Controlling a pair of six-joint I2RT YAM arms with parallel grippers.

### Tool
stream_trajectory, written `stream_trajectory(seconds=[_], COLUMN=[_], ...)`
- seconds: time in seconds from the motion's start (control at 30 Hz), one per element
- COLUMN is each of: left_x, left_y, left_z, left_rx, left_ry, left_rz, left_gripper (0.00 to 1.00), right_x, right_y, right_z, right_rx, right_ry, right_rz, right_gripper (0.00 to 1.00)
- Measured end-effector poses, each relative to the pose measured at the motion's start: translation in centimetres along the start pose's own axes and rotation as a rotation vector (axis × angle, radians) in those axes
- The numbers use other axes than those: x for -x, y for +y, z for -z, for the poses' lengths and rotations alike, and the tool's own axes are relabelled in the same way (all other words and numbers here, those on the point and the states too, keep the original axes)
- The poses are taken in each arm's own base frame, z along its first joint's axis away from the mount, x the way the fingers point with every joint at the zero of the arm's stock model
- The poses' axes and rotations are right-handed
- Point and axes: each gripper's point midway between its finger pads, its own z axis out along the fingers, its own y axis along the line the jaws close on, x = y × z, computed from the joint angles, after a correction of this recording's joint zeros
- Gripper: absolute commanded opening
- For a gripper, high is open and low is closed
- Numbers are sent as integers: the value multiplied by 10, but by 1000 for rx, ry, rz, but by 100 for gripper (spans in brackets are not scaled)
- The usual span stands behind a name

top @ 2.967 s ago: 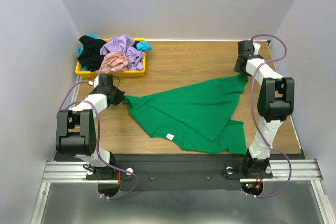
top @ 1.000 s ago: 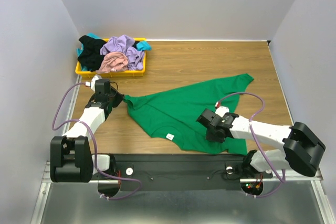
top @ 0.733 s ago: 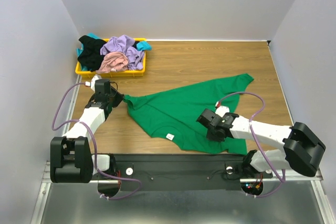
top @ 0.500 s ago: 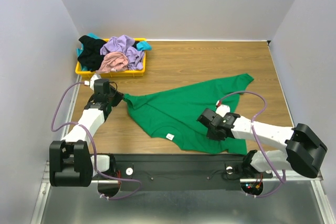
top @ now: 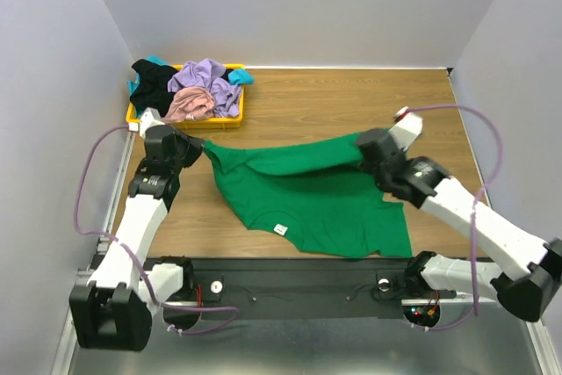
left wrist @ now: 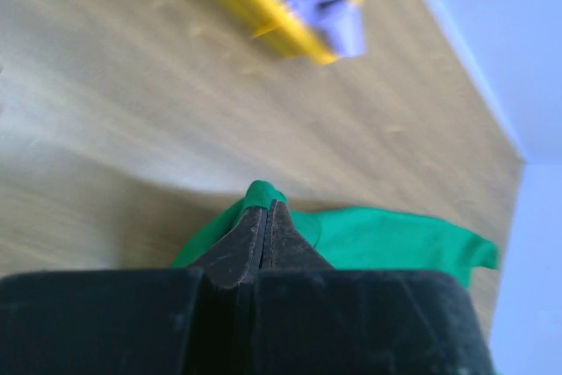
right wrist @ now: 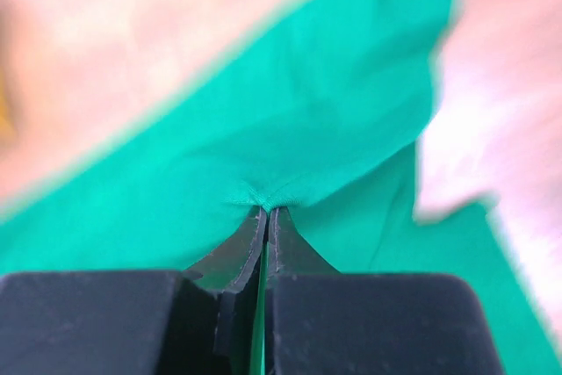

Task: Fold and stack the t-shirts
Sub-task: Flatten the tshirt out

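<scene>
A bright green t-shirt lies spread across the middle of the table, its small white neck label near the front edge. My left gripper is shut on its left corner, lifted a little above the wood. My right gripper is shut on a pinch of the green t-shirt at the right, with cloth stretched between the two grippers. Other t-shirts, lavender, dusty pink and black, lie heaped at the back left.
A shallow yellow tray at the back left holds the heap of shirts; in the left wrist view its yellow tray corner shows ahead. Grey walls close in the table on three sides. A black rail runs along the front edge.
The right gripper closed on the shirt's lower part, then carried it up and back. The left gripper rose and shifted back slightly. The cloth now stretches between them.
</scene>
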Motion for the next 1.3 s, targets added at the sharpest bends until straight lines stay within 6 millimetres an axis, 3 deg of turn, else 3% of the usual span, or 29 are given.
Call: stream_trajectory(seconds=[0.07, 0.13, 0.2, 0.3, 0.4, 0.5, 0.63, 0.7, 0.8, 0.83, 0.93, 1.03, 1.13, 1.2, 1.3], left_x=[23, 51, 81, 118, 142, 163, 186, 191, 199, 200, 200, 197, 193, 193, 199], left_y=[-27, -55, -85, -121, -145, -169, -198, -205, -216, -218, -221, -225, -229, -232, -233], left_z=[21, 46, 75, 125, 171, 225, 300, 333, 409, 435, 485, 511, 510, 498, 457], left_rx=[-64, -130, -204, -309, -395, -485, -622, -679, -811, -855, -927, -947, -911, -880, -835], left_ry=[-63, -135, -220, -326, -404, -473, -567, -603, -694, -730, -819, -885, -924, -925, -879], left_rz=[-2, 2, 10, 19, 25, 21, 7, 0, -21, -32, -60, -96, -143, -167, -180], left_gripper=[0, 0, 0, 0, 0, 0, 0, 0, 0, 0, 0, 0, 0, 0, 0], right_x=[57, 99, 146, 204, 242, 276, 302, 310, 322, 324, 325, 323, 321, 319, 317], right_y=[-1, -2, -1, -5, -18, -34, -46, -50, -58, -60, -68, -69, -65, -64, -58], right_z=[16, 37, 69, 117, 161, 210, 263, 289, 326, 332, 355, 359, 351, 337, 301], right_rx=[2, 13, 50, 97, 148, 233, 376, 461, 572, 592, 669, 689, 667, 614, 464], right_ry=[-129, -223, -326, -449, -536, -612, -681, -710, -761, -771, -804, -807, -796, -783, -750], right_rz=[-67, -95, -133, -184, -229, -261, -270, -260, -261, -261, -254, -240, -220, -213, -209], right_gripper=[0, 0, 0, 0, 0, 0, 0, 0, 0, 0, 0, 0, 0, 0, 1])
